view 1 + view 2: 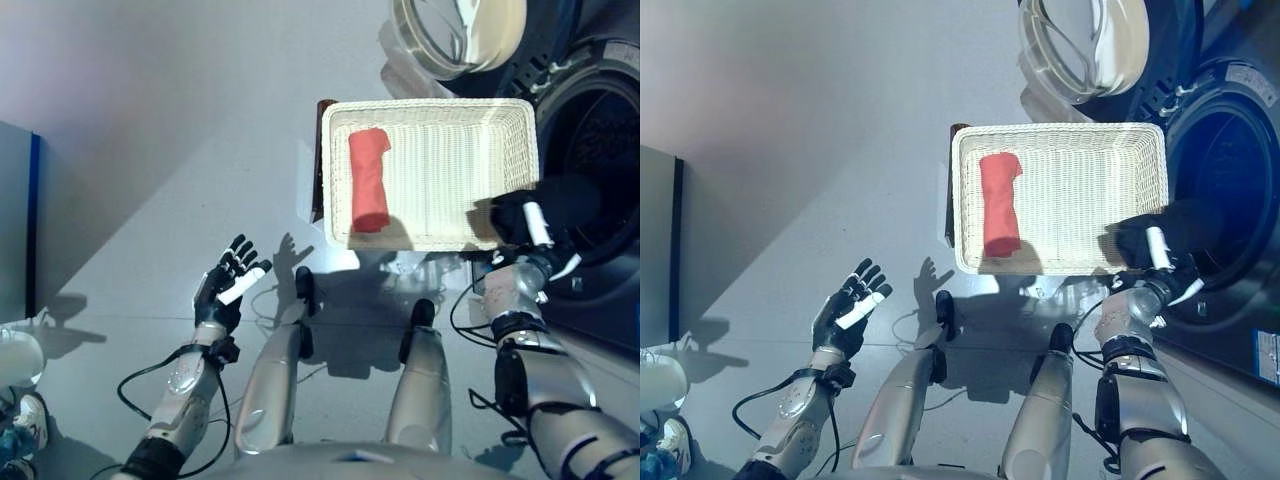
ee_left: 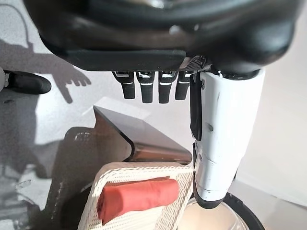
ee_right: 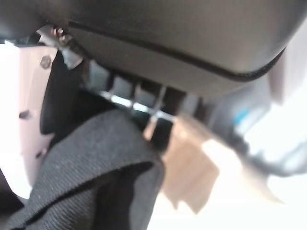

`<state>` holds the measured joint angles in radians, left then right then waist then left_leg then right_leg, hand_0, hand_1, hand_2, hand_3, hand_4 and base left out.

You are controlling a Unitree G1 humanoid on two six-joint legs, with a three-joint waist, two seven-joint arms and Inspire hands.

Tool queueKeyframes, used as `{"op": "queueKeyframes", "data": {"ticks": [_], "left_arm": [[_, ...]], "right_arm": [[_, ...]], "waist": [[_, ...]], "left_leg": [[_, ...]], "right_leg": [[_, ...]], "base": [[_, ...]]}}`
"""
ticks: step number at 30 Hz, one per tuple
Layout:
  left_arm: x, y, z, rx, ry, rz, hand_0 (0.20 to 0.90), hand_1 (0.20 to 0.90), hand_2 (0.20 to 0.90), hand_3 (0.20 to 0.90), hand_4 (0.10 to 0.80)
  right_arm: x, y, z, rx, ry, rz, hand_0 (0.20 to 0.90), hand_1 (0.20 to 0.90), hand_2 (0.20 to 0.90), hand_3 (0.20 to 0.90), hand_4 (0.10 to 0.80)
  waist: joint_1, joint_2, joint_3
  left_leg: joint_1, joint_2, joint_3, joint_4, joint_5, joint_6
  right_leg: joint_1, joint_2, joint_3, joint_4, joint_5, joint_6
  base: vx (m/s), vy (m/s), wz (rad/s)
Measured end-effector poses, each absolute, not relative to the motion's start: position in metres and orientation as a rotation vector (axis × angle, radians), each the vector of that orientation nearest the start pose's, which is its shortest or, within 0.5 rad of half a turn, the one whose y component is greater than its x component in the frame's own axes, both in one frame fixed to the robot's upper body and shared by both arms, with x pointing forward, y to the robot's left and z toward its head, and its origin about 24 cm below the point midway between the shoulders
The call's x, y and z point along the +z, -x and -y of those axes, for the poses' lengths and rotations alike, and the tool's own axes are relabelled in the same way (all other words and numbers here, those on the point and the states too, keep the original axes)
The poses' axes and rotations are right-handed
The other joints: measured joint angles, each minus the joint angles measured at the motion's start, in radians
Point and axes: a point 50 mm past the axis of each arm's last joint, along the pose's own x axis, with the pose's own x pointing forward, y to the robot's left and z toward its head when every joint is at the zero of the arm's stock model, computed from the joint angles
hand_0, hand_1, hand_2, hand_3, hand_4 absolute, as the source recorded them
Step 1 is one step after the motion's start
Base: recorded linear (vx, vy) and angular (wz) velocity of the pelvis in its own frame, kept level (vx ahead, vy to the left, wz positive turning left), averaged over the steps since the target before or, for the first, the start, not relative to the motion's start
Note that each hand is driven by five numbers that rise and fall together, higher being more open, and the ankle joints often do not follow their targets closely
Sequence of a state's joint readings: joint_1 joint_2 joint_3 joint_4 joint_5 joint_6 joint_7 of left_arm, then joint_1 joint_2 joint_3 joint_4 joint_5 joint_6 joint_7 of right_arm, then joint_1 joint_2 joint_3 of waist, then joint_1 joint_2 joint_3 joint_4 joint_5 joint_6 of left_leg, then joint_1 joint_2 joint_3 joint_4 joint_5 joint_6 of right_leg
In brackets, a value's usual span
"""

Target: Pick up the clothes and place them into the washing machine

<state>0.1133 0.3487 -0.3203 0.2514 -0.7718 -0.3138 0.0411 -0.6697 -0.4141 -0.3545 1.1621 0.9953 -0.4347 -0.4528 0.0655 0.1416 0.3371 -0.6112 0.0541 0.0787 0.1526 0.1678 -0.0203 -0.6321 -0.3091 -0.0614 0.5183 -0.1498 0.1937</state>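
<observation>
One red cloth [image 1: 368,180], one basket [image 1: 430,112]

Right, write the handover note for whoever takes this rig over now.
Left robot hand: open, idle over the floor, holding nothing.
Right robot hand: shut on a black garment, at the basket's right edge beside the washing machine drum. The machine's door is open.
Red cloth: still rolled in the white wicker basket.
Left to do: put the black garment in the drum, then the red cloth.
</observation>
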Motion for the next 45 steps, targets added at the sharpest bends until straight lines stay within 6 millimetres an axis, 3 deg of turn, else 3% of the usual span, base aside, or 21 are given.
{"op": "queueKeyframes", "data": {"ticks": [2,5,11,17,22,26,33,39,40,45], "left_arm": [[-0.023,-0.210,-0.182,0.011,0.401,-0.186,0.900,0.900,0.900,0.900,0.800],[-0.024,-0.209,-0.181,0.004,0.416,-0.197,0.900,0.900,0.900,0.900,0.800],[-0.023,-0.206,-0.180,-0.032,0.410,-0.201,0.900,0.900,0.900,0.900,0.800],[-0.026,-0.201,-0.180,-0.034,0.409,-0.222,0.900,0.900,0.900,0.900,0.800],[-0.027,-0.199,-0.184,-0.023,0.400,-0.227,0.900,0.900,0.900,0.900,0.800],[-0.027,-0.198,-0.189,-0.014,0.388,-0.229,0.900,0.900,0.900,0.900,0.800],[-0.022,-0.198,-0.190,-0.009,0.388,-0.216,0.900,0.900,0.900,0.900,0.800],[-0.017,-0.199,-0.189,-0.014,0.396,-0.197,0.900,0.900,0.900,0.900,0.800],[-0.016,-0.199,-0.190,-0.013,0.403,-0.193,0.900,0.900,0.900,0.900,0.800],[-0.015,-0.200,-0.190,0.006,0.409,-0.190,0.900,0.900,0.900,0.900,0.800]], "right_arm": [[0.036,-0.303,0.341,-1.221,-0.967,0.053,0.200,0.200,0.200,0.200,0.300],[0.039,-0.308,0.338,-1.227,-1.048,0.053,0.200,0.200,0.200,0.200,0.300],[0.056,-0.319,0.340,-1.198,-1.028,0.057,0.200,0.200,0.200,0.200,0.300],[0.073,-0.327,0.343,-1.181,-1.016,0.081,0.200,0.200,0.200,0.200,0.300],[0.083,-0.328,0.348,-1.195,-1.029,0.099,0.200,0.200,0.200,0.200,0.300],[0.094,-0.325,0.360,-1.223,-1.042,0.134,0.200,0.200,0.200,0.200,0.300],[0.150,-0.325,0.388,-1.228,-1.126,0.311,0.200,0.200,0.200,0.200,0.300],[0.170,-0.313,0.406,-1.305,-1.269,0.416,0.200,0.200,0.200,0.200,0.300],[0.173,-0.310,0.410,-1.321,-1.303,0.441,0.200,0.200,0.200,0.200,0.300],[0.180,-0.302,0.417,-1.367,-1.380,0.478,0.200,0.200,0.200,0.200,0.300]], "waist": [[0.005,0.001,0.000],[0.007,0.001,-0.001],[0.034,0.010,-0.011],[0.036,0.014,-0.010],[0.041,0.016,-0.006],[0.058,0.016,0.000],[0.055,0.017,0.001],[0.049,0.017,-0.001],[0.048,0.016,-0.001],[0.032,0.016,-0.003]], "left_leg": [[-0.001,-0.001,-0.001,0.003,0.000,0.000],[-0.005,-0.002,-0.003,0.009,0.000,0.000],[-0.086,0.001,-0.003,0.121,-0.051,0.003],[-0.217,0.002,-0.001,0.323,-0.131,0.017],[-0.270,0.000,0.009,0.371,-0.156,0.031],[-0.278,-0.002,0.028,0.369,-0.156,0.032],[-0.331,-0.003,0.028,0.451,-0.192,0.052],[-0.338,-0.007,0.027,0.471,-0.222,0.057],[-0.340,-0.011,0.027,0.475,-0.219,0.057],[-0.351,-0.015,0.027,0.492,-0.230,0.062]], "right_leg": [[0.000,0.000,-0.002,0.004,0.000,0.000],[-0.004,-0.002,-0.002,0.015,-0.002,-0.002],[-0.071,-0.015,0.017,0.088,-0.028,-0.020],[-0.155,-0.027,0.044,0.191,-0.057,-0.011],[-0.197,-0.033,0.067,0.211,-0.061,-0.009],[-0.212,-0.039,0.081,0.208,-0.060,-0.009],[-0.236,-0.043,0.081,0.230,-0.068,0.027],[-0.228,-0.050,0.078,0.226,-0.085,0.029],[-0.232,-0.050,0.083,0.231,-0.076,0.042],[-0.237,-0.056,0.085,0.237,-0.086,0.047]], "base": [[-0.009,-0.002,0.03],[-0.019,0.009,0.02],[-0.044,0.047,0.03],[-0.021,0.047,0.01],[-0.014,0.040,-0.01],[0.019,0.003,-0.01],[-0.002,0.009,0.01],[0.022,0.005,0.01],[0.017,0.013,0.06],[0.011,0.010,0.03]]}}
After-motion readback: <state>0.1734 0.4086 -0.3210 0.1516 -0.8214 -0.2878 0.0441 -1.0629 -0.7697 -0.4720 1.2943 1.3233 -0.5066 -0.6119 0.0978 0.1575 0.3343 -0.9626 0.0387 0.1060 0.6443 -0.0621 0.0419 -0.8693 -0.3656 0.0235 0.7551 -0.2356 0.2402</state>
